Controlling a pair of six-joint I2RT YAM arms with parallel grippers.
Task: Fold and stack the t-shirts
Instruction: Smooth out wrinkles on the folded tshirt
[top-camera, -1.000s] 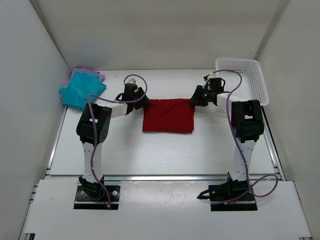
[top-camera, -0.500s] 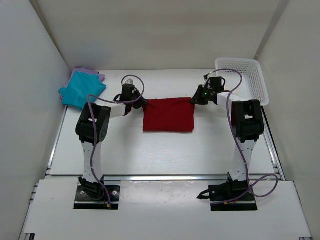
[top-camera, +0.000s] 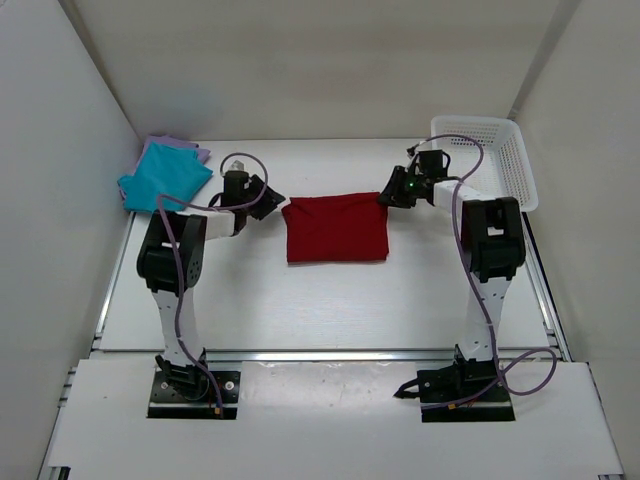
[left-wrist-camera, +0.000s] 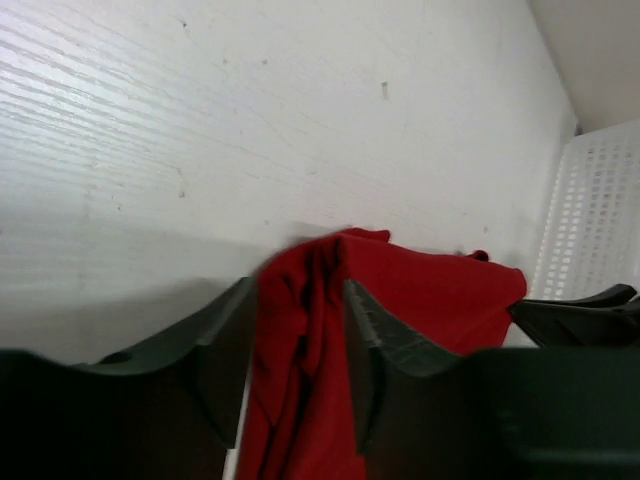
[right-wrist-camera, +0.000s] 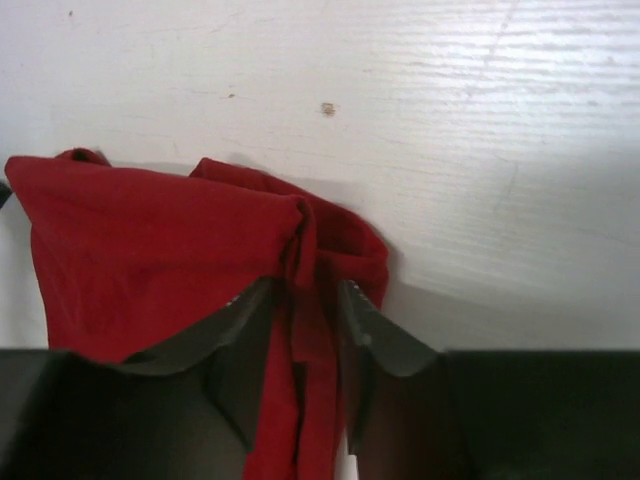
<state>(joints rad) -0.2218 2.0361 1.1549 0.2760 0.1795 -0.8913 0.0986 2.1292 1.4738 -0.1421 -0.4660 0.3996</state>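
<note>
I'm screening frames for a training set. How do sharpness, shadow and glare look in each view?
Top view: even soft light, sharp, little shadow around the red shirt. Left wrist view: near fingers dark and blurred, bright glare on the table upper left. Right wrist view: fingers blurred, shirt folds sharper, shadow at right.

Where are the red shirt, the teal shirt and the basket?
dark red shirt (top-camera: 336, 228), top external view, middle of the folded cloth.
teal shirt (top-camera: 165, 178), top external view, middle of its top face.
white basket (top-camera: 470, 120), top external view, far rim.
</note>
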